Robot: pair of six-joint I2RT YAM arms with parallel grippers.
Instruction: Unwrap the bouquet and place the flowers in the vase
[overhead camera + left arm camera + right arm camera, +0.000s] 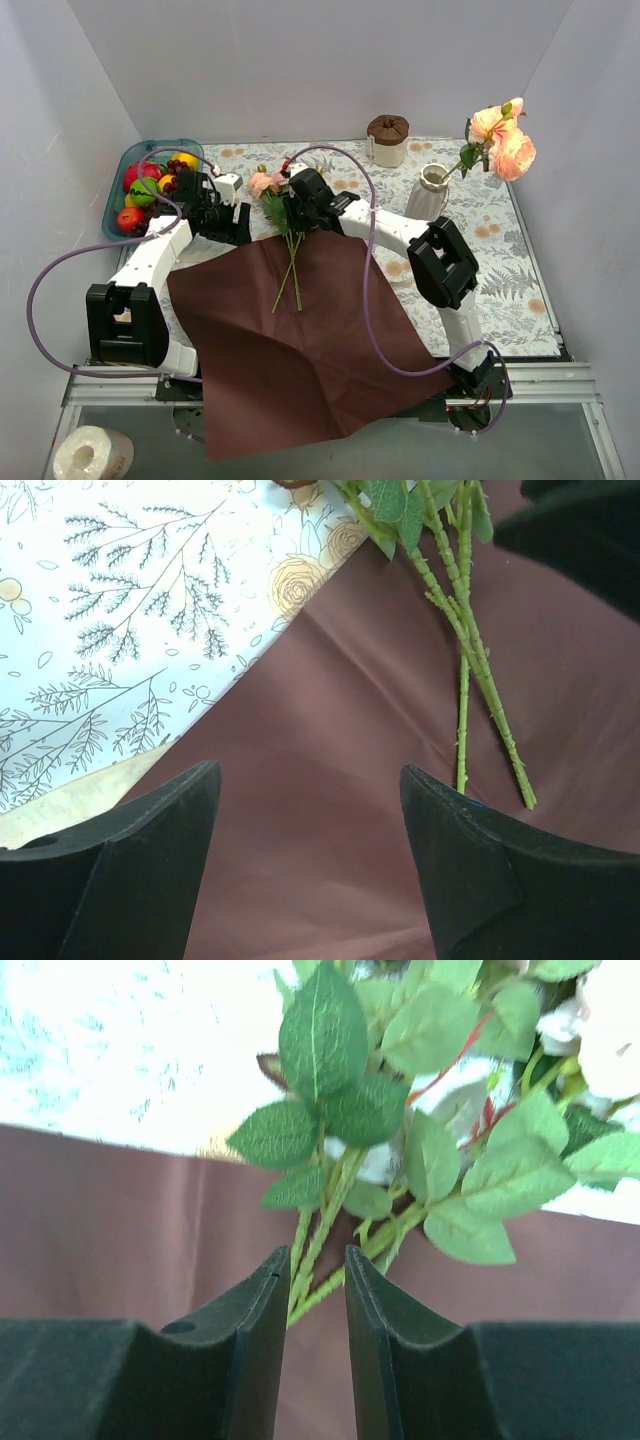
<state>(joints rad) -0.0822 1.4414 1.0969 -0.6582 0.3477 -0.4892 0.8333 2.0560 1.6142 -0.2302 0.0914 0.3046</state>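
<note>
wrapping paper [300,370]: maroon, spread out flat, no ribbon in sight, so the unwrap half looks pretty much done

flowers [291,268]: 1 small bunch, at least 2 thin green stems lying on the paper near its far edge, pink blooms poking out past that edge onto the tablecloth

vase [431,195]: white, ribbed, upright, off the paper beyond its far right corner and well apart from it; peach blooms [505,145] already leaning out of the neck

right gripper [315,1254]: held above the paper's far edge, jaws narrow with the stems and leaves still beneath and beyond the fingertips, not in the gap

left gripper [310,775]: just above the paper's far left part, jaws wide apart, nothing between them, stem ends a bit off to 1 side

step in hand: best guess, grabbing the last bunch off the paper for the trip to the vase

next move: get down and squeeze the stems, lift clear of the paper, tip the stem ends down, carry out past the far right corner, thread into that narrow neck beside what's in there

watch out: skinny stems, easy to lose 1 from the pinch; small vase, easy to bump over
</note>
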